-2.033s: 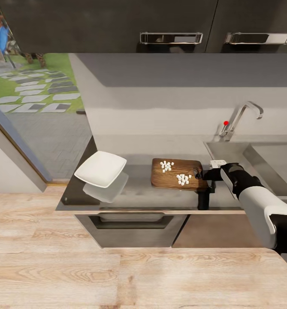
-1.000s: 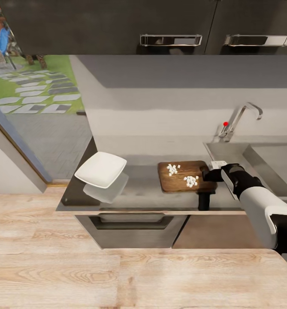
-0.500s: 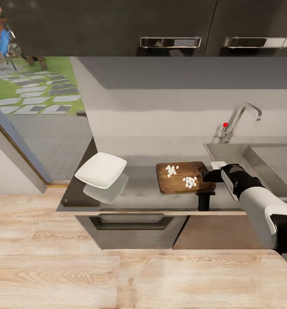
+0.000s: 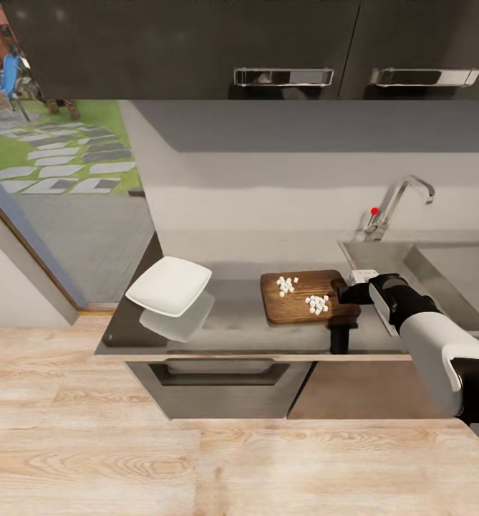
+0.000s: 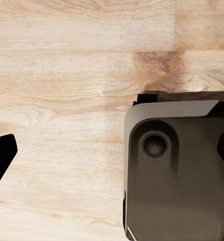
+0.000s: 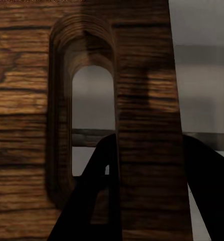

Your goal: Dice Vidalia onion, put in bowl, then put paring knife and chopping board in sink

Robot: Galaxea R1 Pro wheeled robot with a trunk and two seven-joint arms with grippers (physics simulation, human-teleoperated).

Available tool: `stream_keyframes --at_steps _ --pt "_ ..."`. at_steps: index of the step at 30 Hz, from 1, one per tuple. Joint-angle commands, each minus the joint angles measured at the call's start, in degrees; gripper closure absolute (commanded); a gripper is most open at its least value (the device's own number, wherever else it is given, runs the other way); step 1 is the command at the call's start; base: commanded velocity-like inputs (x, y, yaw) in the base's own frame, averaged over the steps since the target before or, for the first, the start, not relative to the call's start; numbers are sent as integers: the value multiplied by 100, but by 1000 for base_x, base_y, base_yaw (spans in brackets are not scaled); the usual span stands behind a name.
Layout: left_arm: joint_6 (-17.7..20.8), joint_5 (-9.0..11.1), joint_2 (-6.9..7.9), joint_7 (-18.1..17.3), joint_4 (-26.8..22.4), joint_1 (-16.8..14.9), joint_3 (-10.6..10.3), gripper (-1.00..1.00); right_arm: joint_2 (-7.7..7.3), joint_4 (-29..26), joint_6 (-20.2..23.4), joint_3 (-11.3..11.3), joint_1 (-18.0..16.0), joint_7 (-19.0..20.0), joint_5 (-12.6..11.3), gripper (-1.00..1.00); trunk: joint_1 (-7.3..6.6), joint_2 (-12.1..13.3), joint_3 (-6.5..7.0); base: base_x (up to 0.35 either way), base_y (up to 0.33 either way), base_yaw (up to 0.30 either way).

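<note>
The chopping board (image 4: 300,297) is brown wood with dark grain and rounded corners, and it has a slot-shaped handle hole (image 6: 92,120) at its right end. It is lifted a little above the countertop (image 4: 239,322), near the front edge and just left of the sink (image 4: 439,276). Two small clusters of white diced onion (image 4: 316,304) lie on its top face, one toward the back, one toward the right end.

The right gripper (image 4: 341,292) has the board by that right end. In the right wrist view its dark fingers (image 6: 92,201) close on the wooden strip beside the handle hole, one inside the hole and one past the board's outer end edge, so the jaws stand apart by the width of the strip.

The bowl (image 4: 169,286) is a shallow white square dish with rounded corners. It sits tilted at the left end of the countertop, well apart from the board, and it holds nothing.

The sink basin is grey steel with a chrome faucet (image 4: 400,201) and a red knob (image 4: 374,211) at its back edge.

The left gripper's dark fingertips (image 5: 1,158) stand wide apart over the pale wooden floor (image 5: 62,100), holding nothing.
</note>
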Motion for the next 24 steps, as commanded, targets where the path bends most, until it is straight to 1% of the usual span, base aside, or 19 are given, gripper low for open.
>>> stream_keyframes --at_steps 1,7,18,24 --pt "-41 52 -3 2 25 -10 -49 -100 0 -9 25 -17 -2 42 56 100 2 -8 1 0 0 0" --pt "-41 49 -3 2 25 -10 -49 -100 0 -10 25 -17 -1 42 56 100 2 -8 54 0 -21 0" --pt "-39 49 -3 2 27 -10 -49 -100 0 -9 25 -17 -1 42 57 100 2 -8 152 0 -289 0" --pt "-41 49 -6 2 27 -10 -49 -100 0 -10 25 -17 -1 42 57 100 2 -8 206 -3 -66 0"
